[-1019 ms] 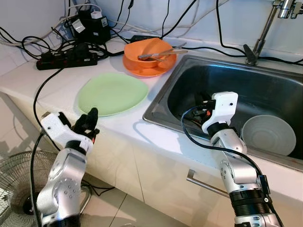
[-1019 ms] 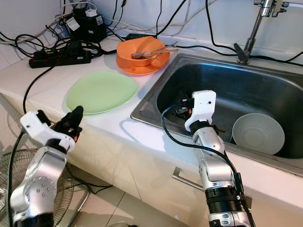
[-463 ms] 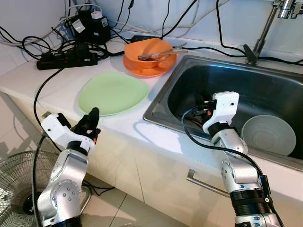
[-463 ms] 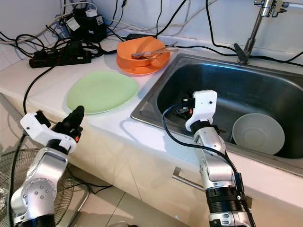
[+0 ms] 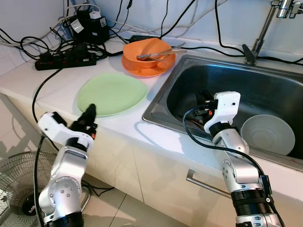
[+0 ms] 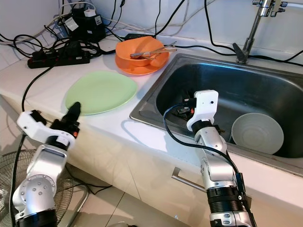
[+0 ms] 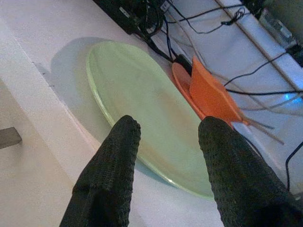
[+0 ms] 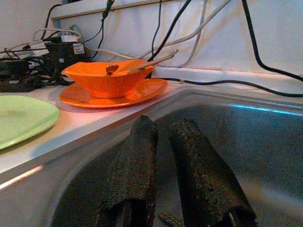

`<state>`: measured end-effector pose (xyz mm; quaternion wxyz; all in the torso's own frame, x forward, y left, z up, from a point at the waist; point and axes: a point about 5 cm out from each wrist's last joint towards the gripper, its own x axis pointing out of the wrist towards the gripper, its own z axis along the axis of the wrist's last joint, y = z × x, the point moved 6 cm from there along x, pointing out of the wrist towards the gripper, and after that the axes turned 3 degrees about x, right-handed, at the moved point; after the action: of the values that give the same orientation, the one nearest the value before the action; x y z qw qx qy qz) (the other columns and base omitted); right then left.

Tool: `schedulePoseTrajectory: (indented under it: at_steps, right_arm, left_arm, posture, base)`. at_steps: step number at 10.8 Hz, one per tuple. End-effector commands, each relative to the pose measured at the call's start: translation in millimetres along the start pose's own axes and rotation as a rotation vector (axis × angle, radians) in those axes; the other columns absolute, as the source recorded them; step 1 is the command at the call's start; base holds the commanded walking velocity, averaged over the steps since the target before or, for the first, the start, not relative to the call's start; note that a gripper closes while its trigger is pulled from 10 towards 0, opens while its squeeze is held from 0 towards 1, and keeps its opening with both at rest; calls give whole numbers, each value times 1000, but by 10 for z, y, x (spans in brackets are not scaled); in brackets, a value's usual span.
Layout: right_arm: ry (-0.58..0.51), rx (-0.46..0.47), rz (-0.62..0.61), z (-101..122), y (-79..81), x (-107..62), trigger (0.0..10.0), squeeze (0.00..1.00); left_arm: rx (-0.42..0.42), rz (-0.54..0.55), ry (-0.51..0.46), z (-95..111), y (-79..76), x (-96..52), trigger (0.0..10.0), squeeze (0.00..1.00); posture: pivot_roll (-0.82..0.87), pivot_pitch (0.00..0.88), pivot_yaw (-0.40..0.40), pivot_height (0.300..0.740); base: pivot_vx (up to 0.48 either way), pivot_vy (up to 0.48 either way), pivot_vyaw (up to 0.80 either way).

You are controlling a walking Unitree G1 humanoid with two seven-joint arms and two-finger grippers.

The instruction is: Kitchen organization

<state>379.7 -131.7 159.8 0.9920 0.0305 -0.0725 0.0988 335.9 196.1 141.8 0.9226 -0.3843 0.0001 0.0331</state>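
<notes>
- The left gripper [image 5: 89, 116] is held with fingers parted at the counter's [image 5: 57, 80] front edge, apparently lined up to take the green plate [image 5: 111, 93], which lies near that edge.
- An orange bowl [image 5: 147, 49] with utensils is stacked on its saucer at the counter's back edge.
- The right gripper [image 8: 163, 156] is held above the sink [image 5: 265, 85], fingers slightly apart and empty; a white bowl [image 5: 267, 134] sits at the sink's right end.
</notes>
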Motion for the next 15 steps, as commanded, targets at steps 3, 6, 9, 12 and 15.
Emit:
schedulePoseTrajectory:
  at_steps: [3, 6, 9, 12, 15]
  right_arm:
    - [-6, -6, 19, 39, 32, 33, 10000, 0]
    - [-1, -7, 17, 28, 24, 27, 10000, 0]
    - [-1, -7, 17, 35, 21, 40, 10000, 0]
    - [-1, -9, 16, 37, 19, 44, 10000, 0]
    - [-3, -10, 17, 42, 18, 46, 10000, 0]
  left_arm:
    - [-65, 37, 6, -30, 46, -8, 10000, 0]
    - [-119, 59, 3, -53, 76, -46, 10000, 0]
    - [-154, 64, 23, -117, 61, -28, 10000, 0]
    - [-255, 83, 48, -209, 27, 11, 10000, 0]
    - [-322, 68, 49, -192, -111, 93, 10000, 0]
  posture:
    - [71, 0, 87, 740]
    - [77, 0, 81, 740]
    - [73, 0, 81, 740]
    - [74, 0, 79, 740]
    - [69, 0, 81, 740]
  base:
    - [0, 0, 0]
    - [0, 0, 0]
    - [0, 0, 0]
    - [0, 0, 0]
    - [0, 0, 0]
